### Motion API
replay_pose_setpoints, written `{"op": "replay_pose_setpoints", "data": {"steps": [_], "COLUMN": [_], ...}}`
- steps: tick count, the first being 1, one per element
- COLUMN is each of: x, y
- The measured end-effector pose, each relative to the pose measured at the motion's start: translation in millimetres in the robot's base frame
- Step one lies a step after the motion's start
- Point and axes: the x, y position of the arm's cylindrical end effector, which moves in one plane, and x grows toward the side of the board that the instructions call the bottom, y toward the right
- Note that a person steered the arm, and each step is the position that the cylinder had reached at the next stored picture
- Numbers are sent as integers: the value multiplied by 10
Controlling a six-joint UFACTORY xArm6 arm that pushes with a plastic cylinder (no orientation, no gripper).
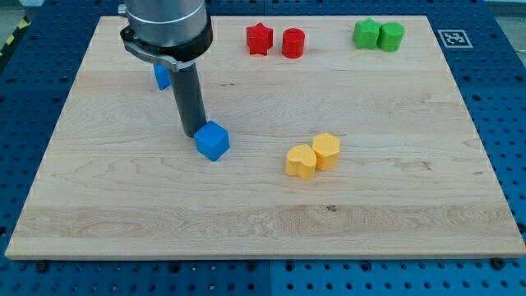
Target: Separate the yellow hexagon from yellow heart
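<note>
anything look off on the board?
Nothing damaged or toppled. Only oddity: my tip sits against the blue cube, well to the view's left of the yellow heart and yellow hexagon, which touch each other.

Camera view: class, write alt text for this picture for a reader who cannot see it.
The yellow heart and yellow hexagon sit touching near the wooden board's middle, while my tip rests far to their left beside a blue cube. Red and green block pairs line the view's top.
</note>
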Motion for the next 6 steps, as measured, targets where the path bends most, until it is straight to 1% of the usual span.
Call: {"op": "replay_pose_setpoints", "data": {"steps": [1,2,4,5,6], "x": [-76,-394,-333,-150,-12], "y": [8,226,1132,1264,1236]}}
